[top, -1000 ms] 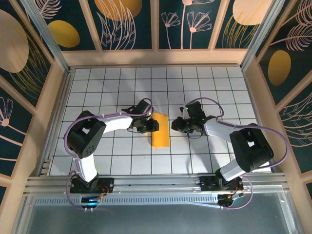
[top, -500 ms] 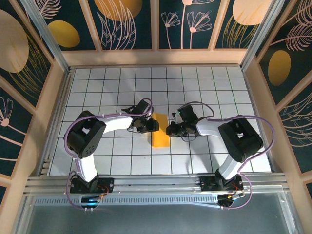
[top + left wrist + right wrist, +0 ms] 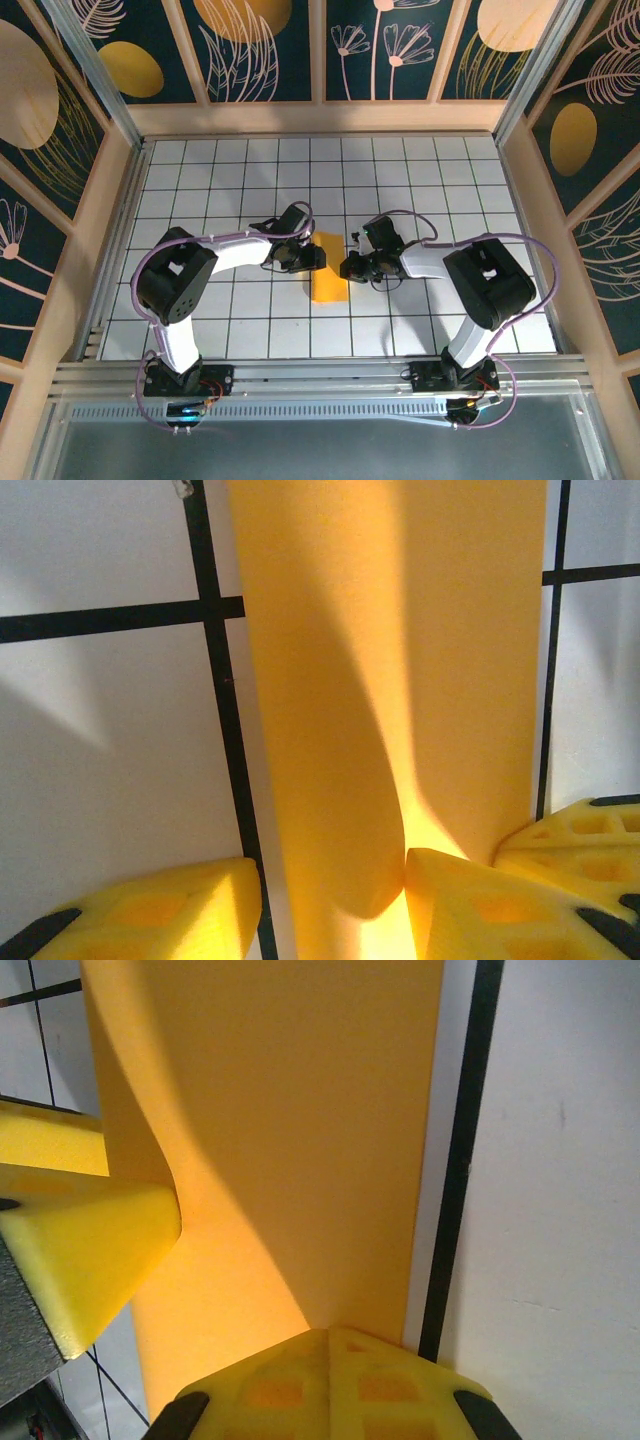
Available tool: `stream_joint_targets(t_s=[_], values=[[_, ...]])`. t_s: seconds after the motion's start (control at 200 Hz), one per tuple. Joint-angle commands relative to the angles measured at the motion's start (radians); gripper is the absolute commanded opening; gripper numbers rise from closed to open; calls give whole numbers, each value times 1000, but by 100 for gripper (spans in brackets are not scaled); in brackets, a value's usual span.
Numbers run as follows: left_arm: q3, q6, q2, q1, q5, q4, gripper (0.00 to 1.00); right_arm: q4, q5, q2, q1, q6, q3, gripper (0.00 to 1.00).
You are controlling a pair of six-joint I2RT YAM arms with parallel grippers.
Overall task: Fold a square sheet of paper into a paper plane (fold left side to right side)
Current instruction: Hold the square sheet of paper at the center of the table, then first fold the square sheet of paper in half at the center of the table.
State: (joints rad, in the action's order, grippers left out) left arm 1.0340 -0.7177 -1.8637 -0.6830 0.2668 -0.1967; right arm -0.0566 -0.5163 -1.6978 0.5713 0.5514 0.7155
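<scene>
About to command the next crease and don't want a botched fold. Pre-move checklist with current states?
1. The square sheet of paper is folded over, between the grippers: ok.
2. The left gripper is at its left edge, jaws apart: ok.
3. The right gripper is shut at its right edge: ok.
4. Paper actually pinched by the right gripper: cannot tell.
5. Upper layer lying flat: not ok, it bows up in the left wrist view.

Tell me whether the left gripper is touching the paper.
Touching. The left wrist view shows the paper curling up between the left gripper's fingers, its bend pressed against one finger.
</scene>
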Motion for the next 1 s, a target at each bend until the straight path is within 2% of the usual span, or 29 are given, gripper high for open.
stream_joint_targets(t_s=[0.0, 0.4, 0.5, 0.566, 0.651, 0.756, 0.851, 0.996], values=[[-51, 24, -99, -33, -77, 113, 47, 63, 75, -49, 6, -21, -9, 0], [-29, 29, 144, -28, -227, 2, 63, 112, 121, -65, 5, -33, -8, 0], [-55, 36, 241, -29, -203, 56, 63, 112, 123, -67, 4, -34, -8, 0], [-94, 31, 277, -28, -144, 117, 56, 112, 125, -68, 4, -35, -8, 0], [-121, 24, 288, -28, -48, 198, 40, 111, 127, -68, 4, -34, -9, 0], [-144, 5, 264, -28, 66, 293, 24, 113, 131, -72, 3, -36, -8, 0], [-164, -10, 237, -29, 102, 346, 16, 117, 134, -75, 4, -38, -8, 0], [-185, -17, 183, -29, 136, 398, 10, 119, 134, -78, 4, -39, -10, 0]])
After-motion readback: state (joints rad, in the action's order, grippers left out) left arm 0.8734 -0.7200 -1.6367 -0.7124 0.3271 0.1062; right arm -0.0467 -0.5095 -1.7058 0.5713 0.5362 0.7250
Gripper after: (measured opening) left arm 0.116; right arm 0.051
